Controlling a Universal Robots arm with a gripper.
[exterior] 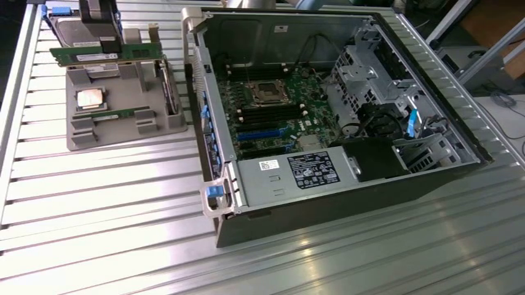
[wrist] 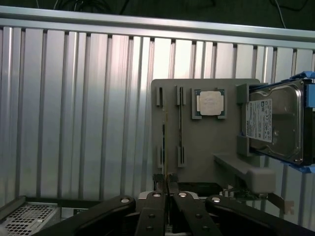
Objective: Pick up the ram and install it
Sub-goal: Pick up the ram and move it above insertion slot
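Green ram (exterior: 98,55): was pinched edge-on in the claw (wrist: 167,186) at mid-length, seemingly just above its grey tray (exterior: 123,132).
Claw: was narrow, fingers pressed on the ram's two flat faces.
Handling: judged light, stiff and thin, and brittle under twist. The chips and contact edge looked easily harmed, and a hold at the middle should have kept it level.
Second ram (wrist: 180,129): stood slotted in the tray, just beside the claw.
Processor (wrist: 210,103): sat beyond the second ram.
Hard drive (wrist: 275,120): lay farthest off on that side.
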